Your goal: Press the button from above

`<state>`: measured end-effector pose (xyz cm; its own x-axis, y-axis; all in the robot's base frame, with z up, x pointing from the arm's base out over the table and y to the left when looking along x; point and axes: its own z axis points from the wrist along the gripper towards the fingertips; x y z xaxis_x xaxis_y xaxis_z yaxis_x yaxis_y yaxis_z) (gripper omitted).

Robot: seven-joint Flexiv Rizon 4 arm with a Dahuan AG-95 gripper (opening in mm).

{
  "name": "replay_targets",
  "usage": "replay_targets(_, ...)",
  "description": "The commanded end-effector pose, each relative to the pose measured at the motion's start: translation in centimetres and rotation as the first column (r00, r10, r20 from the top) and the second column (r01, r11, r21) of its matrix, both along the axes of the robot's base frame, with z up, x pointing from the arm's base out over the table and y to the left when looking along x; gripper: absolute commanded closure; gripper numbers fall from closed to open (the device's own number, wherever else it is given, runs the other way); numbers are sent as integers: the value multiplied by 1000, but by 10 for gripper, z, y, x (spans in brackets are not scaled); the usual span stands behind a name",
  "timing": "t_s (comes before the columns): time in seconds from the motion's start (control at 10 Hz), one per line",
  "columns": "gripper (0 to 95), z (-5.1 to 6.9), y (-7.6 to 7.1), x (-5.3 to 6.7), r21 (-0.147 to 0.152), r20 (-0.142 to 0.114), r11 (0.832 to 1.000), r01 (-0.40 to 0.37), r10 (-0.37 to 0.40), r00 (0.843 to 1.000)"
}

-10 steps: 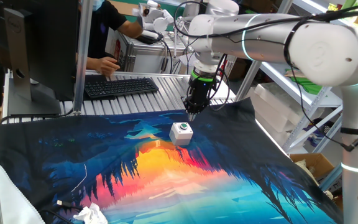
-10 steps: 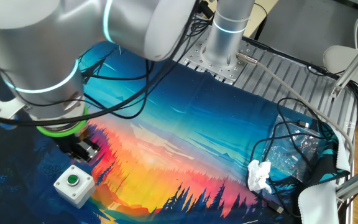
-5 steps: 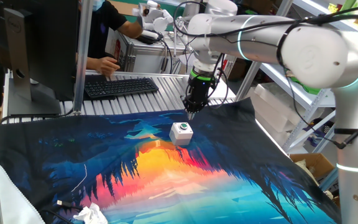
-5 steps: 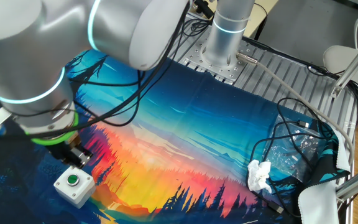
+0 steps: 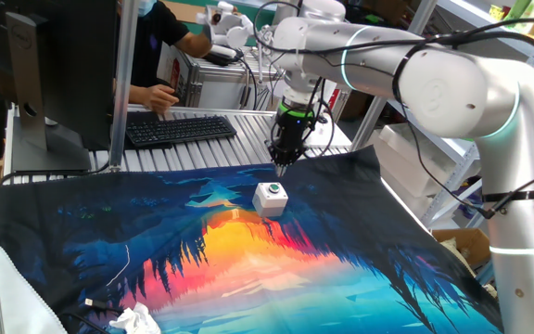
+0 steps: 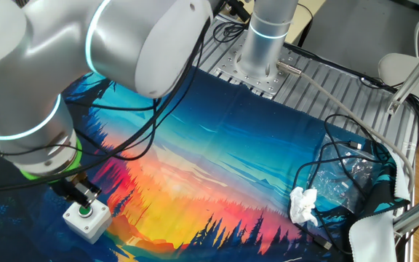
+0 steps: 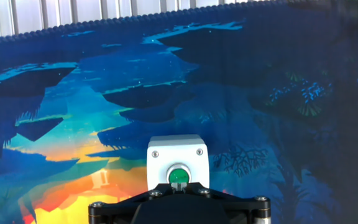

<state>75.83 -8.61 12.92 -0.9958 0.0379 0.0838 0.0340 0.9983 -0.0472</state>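
Foreground clutter: a crumpled white tissue [image 5: 133, 319] and a loose cable lie at the near edge of the counter, well apart from the work.

Counter: a printed sunset-and-forest cloth [image 5: 341, 278] covers the counter, with bare metal slats showing beyond its far edge.

Button: the white button box [image 5: 271, 198], green cap [image 7: 178, 175] facing up, sits upright on the cloth near the middle of the counter, where the orange of the print meets the blue.

Fingers: the fingers [image 5: 282, 167] hang tip-down from the Rizon arm [image 5: 452, 83], above the box and clear of it in one fixed view; in the other fixed view the tip [image 6: 83, 201] stands just over the cap.

Key relation: the button lies below the fingers and a shade toward the camera side of one fixed view; the hand view puts the green cap dead ahead along the fingers, centred left to right, just above the gripper body. The press axis is straight down.

Finger state: closed, with the tips meeting.

Judged step: lining up over the cap; contact looks not yet made.

Background: a black keyboard [image 5: 179, 128] and a person's hand [image 5: 160, 96] sit past the cloth's far edge.
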Motion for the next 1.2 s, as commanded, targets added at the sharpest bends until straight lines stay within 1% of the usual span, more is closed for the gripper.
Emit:
replay_targets(0.1, 950, -1, 0, -1, 0, 4, 1000, -2, 2, 1000)
replay_targets(0.5, 950, -8, 2, 2, 1, 1, 1000, -2, 2, 1000)
replay_targets(0.6, 950, -12, 1, 4, 2, 2, 1000, -4, 4, 1000)
replay_targets(0.9, 950, -18, -4, 5, 8, 2, 1000, -11, 11, 1000)
replay_targets(1.1, 950, -21, -4, 5, 8, 3, 1000, -9, 9, 1000)
replay_targets(1.2, 950, -23, -2, 3, 8, 8, 1000, -4, 4, 1000)
